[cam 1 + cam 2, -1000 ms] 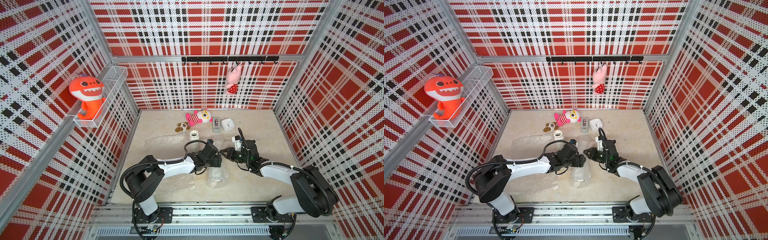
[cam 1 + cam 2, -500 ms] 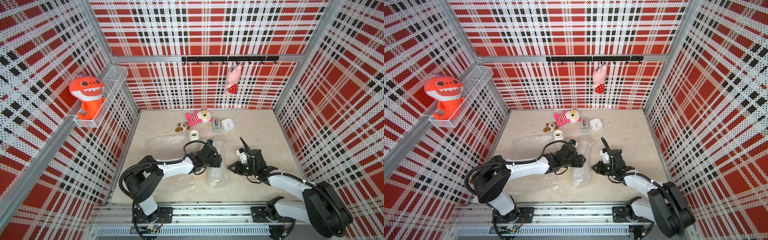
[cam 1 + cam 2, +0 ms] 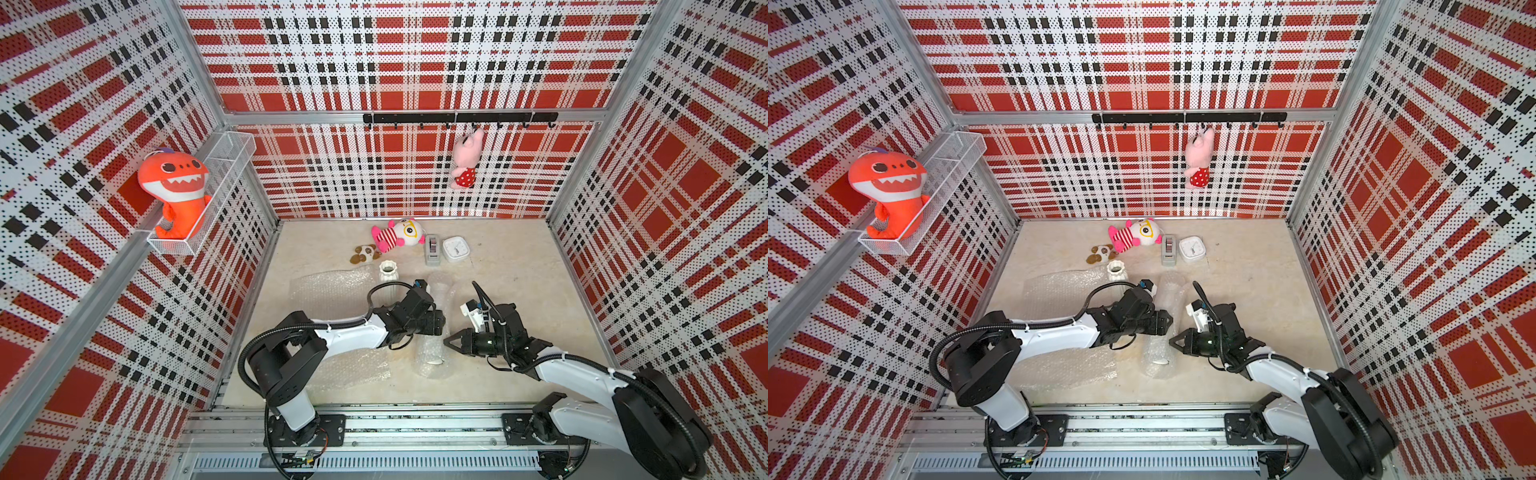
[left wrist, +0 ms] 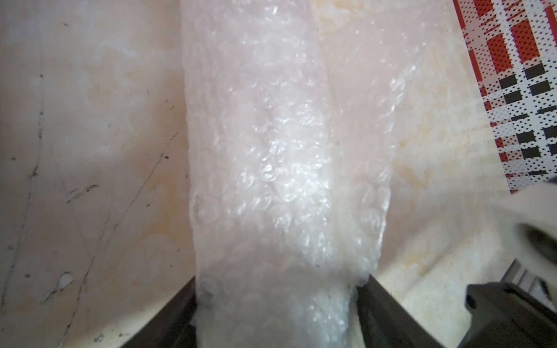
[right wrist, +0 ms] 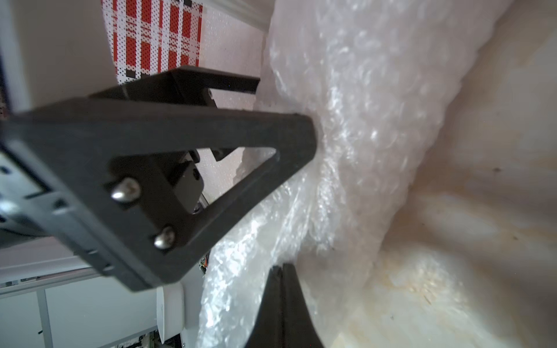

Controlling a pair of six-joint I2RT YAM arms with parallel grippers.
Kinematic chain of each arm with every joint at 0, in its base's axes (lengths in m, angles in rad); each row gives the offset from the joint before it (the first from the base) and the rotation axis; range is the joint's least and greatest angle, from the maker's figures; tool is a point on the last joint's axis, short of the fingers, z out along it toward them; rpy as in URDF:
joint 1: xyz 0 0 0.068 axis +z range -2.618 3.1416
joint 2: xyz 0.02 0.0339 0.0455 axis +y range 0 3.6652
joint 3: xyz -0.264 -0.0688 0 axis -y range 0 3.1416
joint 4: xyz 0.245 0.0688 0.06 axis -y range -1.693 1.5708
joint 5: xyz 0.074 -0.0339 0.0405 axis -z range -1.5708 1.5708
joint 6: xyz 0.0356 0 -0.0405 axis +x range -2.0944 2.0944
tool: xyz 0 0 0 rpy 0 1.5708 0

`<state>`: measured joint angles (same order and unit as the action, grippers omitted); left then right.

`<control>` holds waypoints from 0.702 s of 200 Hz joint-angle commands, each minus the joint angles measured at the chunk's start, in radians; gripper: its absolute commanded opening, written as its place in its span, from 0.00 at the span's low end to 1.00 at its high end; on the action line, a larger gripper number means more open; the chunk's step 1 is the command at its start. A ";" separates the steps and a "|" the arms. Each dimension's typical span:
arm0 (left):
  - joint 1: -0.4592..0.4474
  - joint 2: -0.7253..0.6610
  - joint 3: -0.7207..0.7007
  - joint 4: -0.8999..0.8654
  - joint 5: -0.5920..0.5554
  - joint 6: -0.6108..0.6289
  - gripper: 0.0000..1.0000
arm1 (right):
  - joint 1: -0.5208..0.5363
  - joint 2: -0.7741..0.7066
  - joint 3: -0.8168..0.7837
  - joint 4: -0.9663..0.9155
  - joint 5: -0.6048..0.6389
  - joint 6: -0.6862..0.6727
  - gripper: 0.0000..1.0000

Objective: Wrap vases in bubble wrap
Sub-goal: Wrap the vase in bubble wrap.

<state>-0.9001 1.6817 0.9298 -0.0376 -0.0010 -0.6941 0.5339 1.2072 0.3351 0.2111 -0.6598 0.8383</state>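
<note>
Two bubble wrap sheets and two vases are sitting on the tabletop (image 3: 519,270). At left, the flat sheet (image 3: 328,291) is lying partly under the left arm (image 3: 353,334), with the upright vase (image 3: 387,276) standing bare at its far corner. In the centre, the left hand (image 3: 438,325) is gripping the rolled sheet (image 3: 432,353) around the second vase (image 3: 434,362), which is showing only as a white patch. The right hand (image 3: 448,341), fingers closed together, is touching the roll's side; whether it is pinching film is unclear. Behind, two plush toys (image 3: 397,235), one tape dispenser (image 3: 432,249) and one clock (image 3: 456,248) are lying.
</note>
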 commanded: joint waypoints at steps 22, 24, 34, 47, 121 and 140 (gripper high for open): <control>-0.033 -0.041 -0.005 0.024 0.035 -0.026 0.83 | 0.031 0.063 -0.002 0.095 -0.012 0.013 0.00; -0.035 -0.043 -0.005 0.023 0.035 -0.028 0.83 | 0.031 0.061 -0.001 0.093 -0.011 0.011 0.00; -0.040 -0.052 -0.006 0.026 0.028 -0.033 0.86 | 0.031 0.058 -0.006 0.088 -0.002 0.007 0.00; -0.049 -0.049 -0.002 0.037 0.029 -0.038 0.91 | 0.031 0.055 -0.006 0.085 0.008 0.002 0.00; -0.076 0.040 0.074 -0.118 -0.061 0.008 0.94 | 0.031 0.041 0.002 0.097 0.052 -0.010 0.00; -0.088 0.033 0.068 -0.117 -0.062 0.014 0.91 | 0.031 0.042 0.009 0.098 0.053 -0.017 0.00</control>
<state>-0.9569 1.7073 0.9855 -0.1280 -0.0898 -0.6914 0.5564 1.2583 0.3351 0.2821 -0.6502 0.8371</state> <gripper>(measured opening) 0.927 0.044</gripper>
